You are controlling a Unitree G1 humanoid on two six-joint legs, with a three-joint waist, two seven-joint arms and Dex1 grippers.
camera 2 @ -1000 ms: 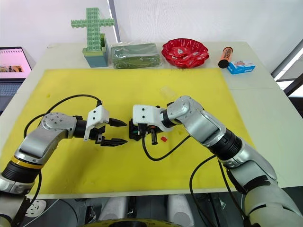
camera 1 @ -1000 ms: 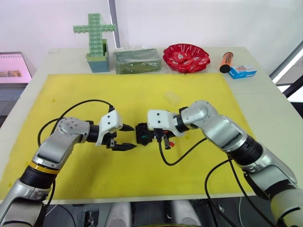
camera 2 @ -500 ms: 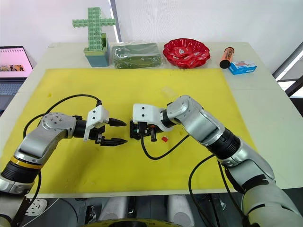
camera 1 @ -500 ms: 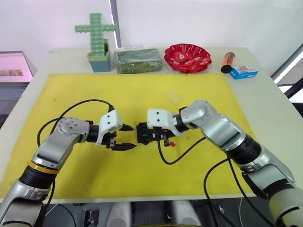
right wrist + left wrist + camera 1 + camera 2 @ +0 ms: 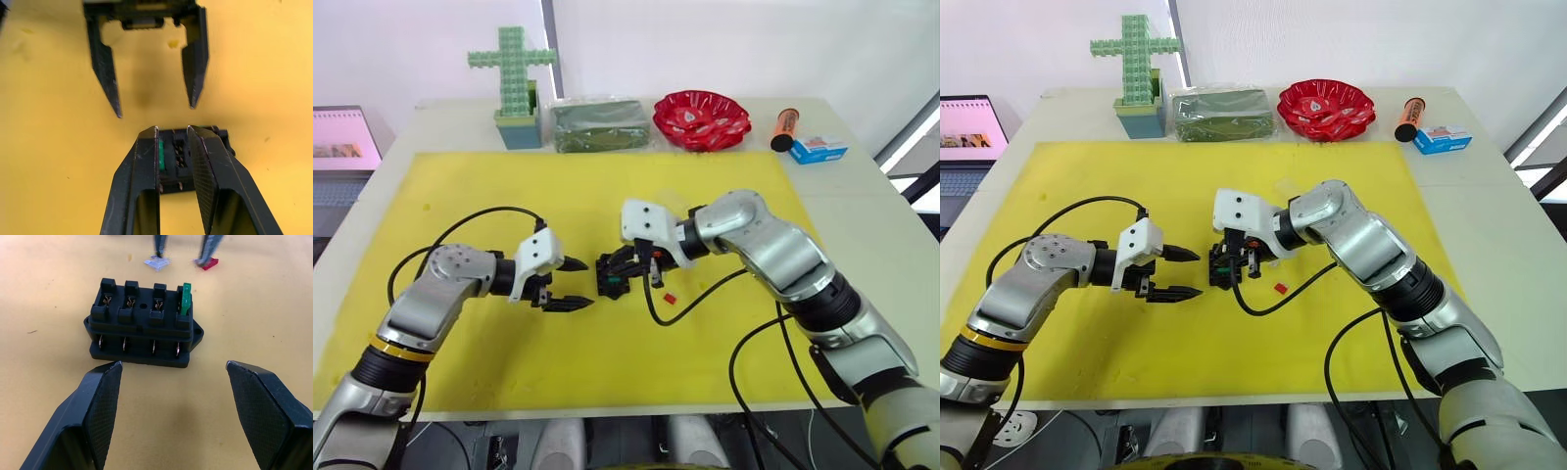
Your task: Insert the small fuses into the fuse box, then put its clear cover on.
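Observation:
The black fuse box [image 5: 142,325] lies on the yellow mat [image 5: 607,186] between my two grippers. One green fuse [image 5: 186,298] stands in its end slot; the other slots look empty. My left gripper [image 5: 587,284] is open, level with the box on its left and not touching it. Just above the box's right side hovers my right gripper [image 5: 646,269], narrowly open and empty. A red fuse [image 5: 670,298] and a pale grey fuse [image 5: 157,263] lie on the mat beyond the box. The clear cover [image 5: 1283,184] shows faintly behind my right wrist.
Along the table's back edge stand a green cross in a holder [image 5: 514,83], a clear bag of green stuff [image 5: 597,124], a red bowl [image 5: 700,117], an orange cylinder [image 5: 783,127] and a blue-white carton [image 5: 815,149]. A laptop [image 5: 342,137] sits off the left side.
My right gripper has lifted off the fuse box and drawn slightly back. The left gripper and the box have stayed put.

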